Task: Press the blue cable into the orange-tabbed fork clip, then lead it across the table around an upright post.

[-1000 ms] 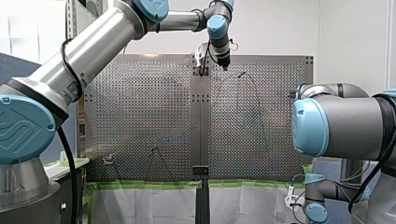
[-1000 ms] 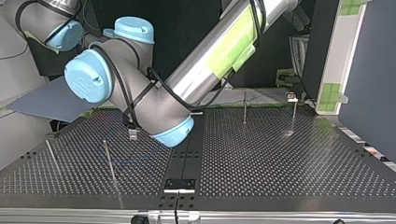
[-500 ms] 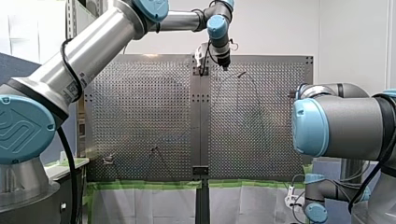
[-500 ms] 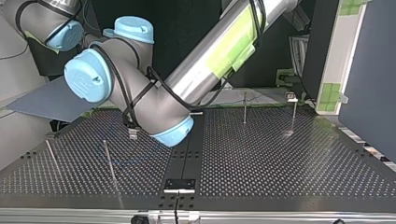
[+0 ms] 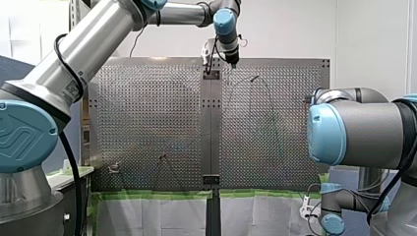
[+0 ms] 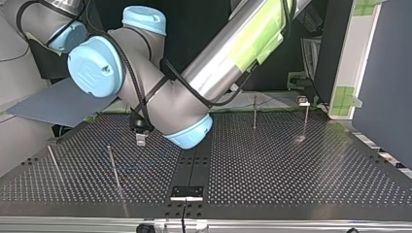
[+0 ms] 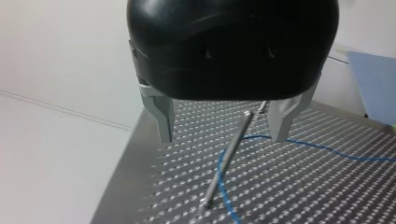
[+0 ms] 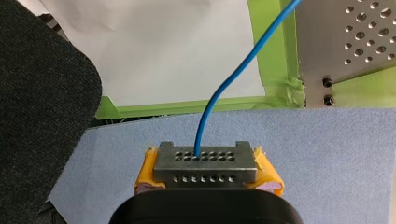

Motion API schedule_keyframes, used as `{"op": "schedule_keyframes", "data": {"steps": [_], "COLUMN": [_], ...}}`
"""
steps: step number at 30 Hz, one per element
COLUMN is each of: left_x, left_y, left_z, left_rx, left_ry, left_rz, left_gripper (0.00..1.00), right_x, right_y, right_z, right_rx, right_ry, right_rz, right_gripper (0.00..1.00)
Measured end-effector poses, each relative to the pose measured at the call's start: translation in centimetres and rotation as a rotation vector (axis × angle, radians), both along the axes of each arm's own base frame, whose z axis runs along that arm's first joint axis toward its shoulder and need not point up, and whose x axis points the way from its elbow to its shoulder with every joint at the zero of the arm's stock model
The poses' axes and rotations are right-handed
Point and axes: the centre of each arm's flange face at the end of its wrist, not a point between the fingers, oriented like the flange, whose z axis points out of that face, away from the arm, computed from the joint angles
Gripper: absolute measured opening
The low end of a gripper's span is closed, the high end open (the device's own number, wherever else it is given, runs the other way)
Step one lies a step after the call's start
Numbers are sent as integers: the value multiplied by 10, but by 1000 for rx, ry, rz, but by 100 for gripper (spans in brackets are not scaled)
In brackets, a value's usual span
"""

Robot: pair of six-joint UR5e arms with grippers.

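Two arms, one cable, and they're on very different jobs right now. My right fingers point(image 8: 205, 161) sit off the bench point(image 5: 147, 108), over a blue-grey mat point(image 8: 327, 140). They're clenched on a grey metal block with holes, and the blue cable point(image 8: 201, 126) rises out from between the yellow pads point(image 8: 268, 172) and heads up toward the bench corner. My left fingers point(image 6: 140, 140) hang over the bench's far edge in the front view, released and carrying nothing. In the left wrist view a thin metal post point(image 7: 229, 158) stands in the gap between them. The cable sweeps in across the holes and curves just beside the post's foot. Whether it actually touches the post I can't tell. I also can't pick out the fork clip or any orange tab in any view, so I've no idea whether that part is seated.

My read is that this is the routing-around-the-post part. To do it well I'd come down on the cable a little away from the post rather than straddling it, so the metal tips don't knock it on the way down. Close gently, because the cable looks thin and will probably slip or kink if pinched hard. Let the right side give some slack, otherwise snugging the loop could drag it up the post or lean the post over. Then pull low, close to the holes, so the wrap sits at the foot.
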Motion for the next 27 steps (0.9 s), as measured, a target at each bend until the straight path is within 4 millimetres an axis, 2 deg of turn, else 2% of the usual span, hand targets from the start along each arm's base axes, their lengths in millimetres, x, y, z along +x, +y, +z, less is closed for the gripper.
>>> {"op": "schedule_keyframes", "data": {"steps": [10, 19, 27], "left_x": [21, 41, 31], "left_y": [34, 76, 91], "left_z": [20, 41, 60], "left_rx": [-94, -199, -222], "left_ry": [-32, -75, -136], "left_rz": [7, 14, -48], "left_gripper": [99, 99, 99], "right_x": [4, 5, 6], "right_y": [1, 1, 1], "right_z": [0, 0, 0], "right_rx": [0, 0, 0], "right_ry": [-1, -1, 0], "right_rz": [9, 12, 15], "right_gripper": [0, 0, 0]}}
